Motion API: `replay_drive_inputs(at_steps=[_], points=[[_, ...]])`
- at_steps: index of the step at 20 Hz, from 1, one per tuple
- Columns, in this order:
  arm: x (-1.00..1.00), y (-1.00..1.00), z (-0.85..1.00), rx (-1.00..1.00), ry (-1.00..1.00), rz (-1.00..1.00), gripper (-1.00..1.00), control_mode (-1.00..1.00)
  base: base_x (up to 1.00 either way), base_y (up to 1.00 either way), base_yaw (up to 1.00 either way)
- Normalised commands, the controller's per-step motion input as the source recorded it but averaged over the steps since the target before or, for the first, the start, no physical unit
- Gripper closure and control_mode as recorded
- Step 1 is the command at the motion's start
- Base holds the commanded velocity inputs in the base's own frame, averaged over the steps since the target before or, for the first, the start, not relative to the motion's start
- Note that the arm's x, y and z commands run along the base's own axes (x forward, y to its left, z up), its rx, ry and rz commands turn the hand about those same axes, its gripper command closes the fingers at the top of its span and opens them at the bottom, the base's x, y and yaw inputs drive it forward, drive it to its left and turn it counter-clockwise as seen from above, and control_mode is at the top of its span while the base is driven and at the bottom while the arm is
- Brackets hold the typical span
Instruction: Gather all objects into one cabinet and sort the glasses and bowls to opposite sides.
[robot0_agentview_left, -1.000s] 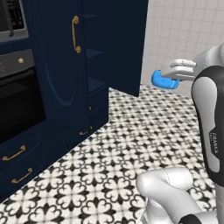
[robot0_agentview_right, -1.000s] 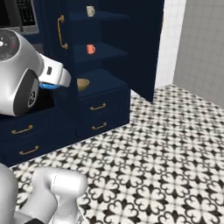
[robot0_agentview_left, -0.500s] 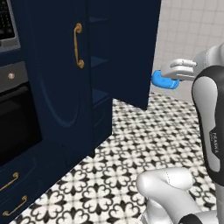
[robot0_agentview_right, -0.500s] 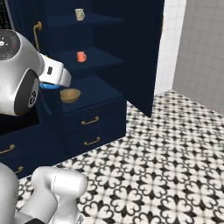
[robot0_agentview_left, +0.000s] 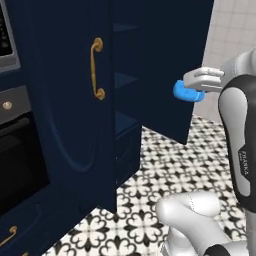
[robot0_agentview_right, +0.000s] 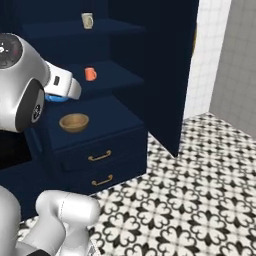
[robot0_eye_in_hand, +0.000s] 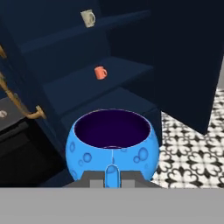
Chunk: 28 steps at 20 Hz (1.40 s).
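My gripper (robot0_agentview_left: 198, 87) is shut on the bright blue mug (robot0_agentview_left: 183, 93) and holds it in the air in front of the tall navy cabinet (robot0_agentview_left: 70, 115), whose doors stand open. The hand view looks into the mug (robot0_eye_in_hand: 111, 148) and its dark inside, with the gripper (robot0_eye_in_hand: 111, 176) clamped on its handle. On the top shelf stands the beige mug (robot0_agentview_right: 87, 20), and the orange-red mug (robot0_agentview_right: 90, 74) stands one shelf lower. The tan wooden bowl (robot0_agentview_right: 74, 122) lies on the bottom shelf above the drawers (robot0_agentview_right: 100, 156). The blue mug (robot0_agentview_right: 57, 98) peeks out under my hand.
The cabinet's left door with its brass handle (robot0_agentview_left: 96, 67) stands close on my left. Its right door (robot0_agentview_right: 170, 75) swings out over the patterned floor (robot0_agentview_right: 200, 190). A black oven (robot0_agentview_left: 15, 150) sits left of the cabinet. A white tiled wall (robot0_agentview_left: 227, 30) is at the right.
The base has driven closer to the cabinet, so shelves and doors loom larger and sit further right. The blue mug stays in my shut gripper.
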Motion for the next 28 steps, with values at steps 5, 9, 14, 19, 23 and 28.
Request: replay_drive_inputs(at_steps=[5, 9, 14, 19, 23, 28], points=[[0.00, 0.00, 0.00, 0.00, 0.00, 0.00, 1.00, 1.00, 0.53, -0.04, 0.07], [0.00, 0.00, 0.00, 0.00, 0.00, 0.00, 1.00, 1.00, 0.56, 0.00, 0.11], [0.00, 0.00, 0.00, 0.00, 0.00, 0.00, 1.00, 1.00, 0.67, -0.05, 0.24], [0.00, 0.00, 0.00, 0.00, 0.00, 0.00, 1.00, 1.00, 0.21, -0.06, 0.16], [0.00, 0.00, 0.00, 0.00, 0.00, 0.00, 1.00, 1.00, 0.16, -0.46, 0.16], [0.00, 0.00, 0.00, 0.00, 0.00, 0.00, 1.00, 1.00, 0.42, -0.42, 0.25]])
